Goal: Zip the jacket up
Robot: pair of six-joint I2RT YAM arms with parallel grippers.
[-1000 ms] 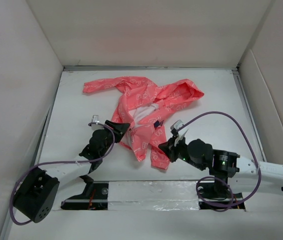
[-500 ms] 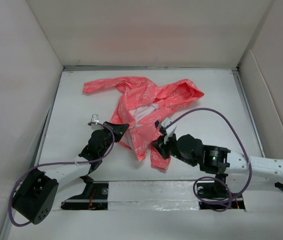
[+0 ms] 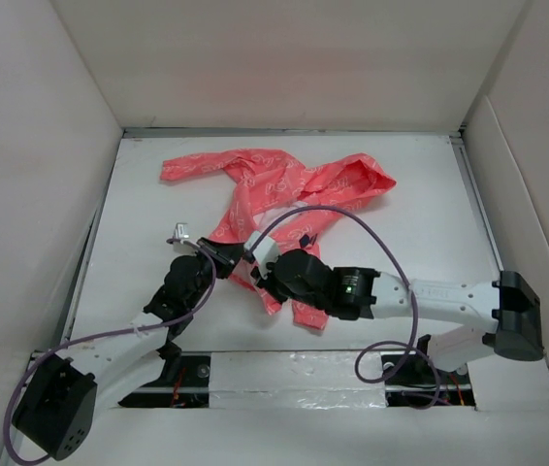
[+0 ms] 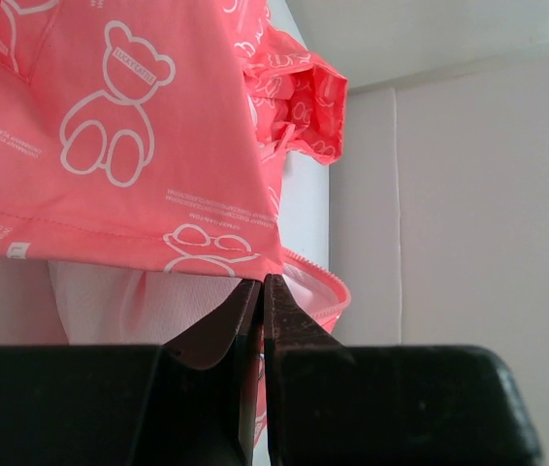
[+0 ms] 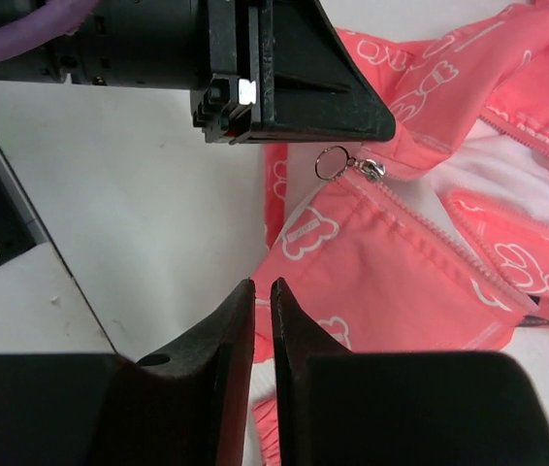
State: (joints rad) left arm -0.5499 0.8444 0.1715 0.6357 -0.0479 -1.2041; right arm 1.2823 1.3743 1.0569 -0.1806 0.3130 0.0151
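Note:
The coral-pink jacket [image 3: 284, 184] with white bear prints lies crumpled in the middle of the white table. My left gripper [image 3: 230, 254] is shut on its lower front edge, and in the left wrist view [image 4: 262, 282] the jaws pinch the hem beside the zipper teeth, with the pale lining [image 4: 110, 301] below. My right gripper [image 3: 260, 275] sits just right of the left one, low over the jacket. In the right wrist view [image 5: 262, 284] its jaws are shut and empty above pink fabric [image 5: 401, 282]. The zipper slider with its ring pull [image 5: 331, 162] lies just beyond them, under the left gripper's finger [image 5: 304, 87].
White walls enclose the table on three sides. The right arm [image 3: 430, 296] stretches leftwards across the near part of the table. Its purple cable [image 3: 352, 218] arcs over the jacket. A metal strip [image 3: 284, 374] runs along the near edge between the arm bases.
My right gripper has swung left along the jacket's lower edge to sit next to the left gripper. The jacket lies much as before, and the white lining is now mostly hidden from the top camera by my right gripper and arm.

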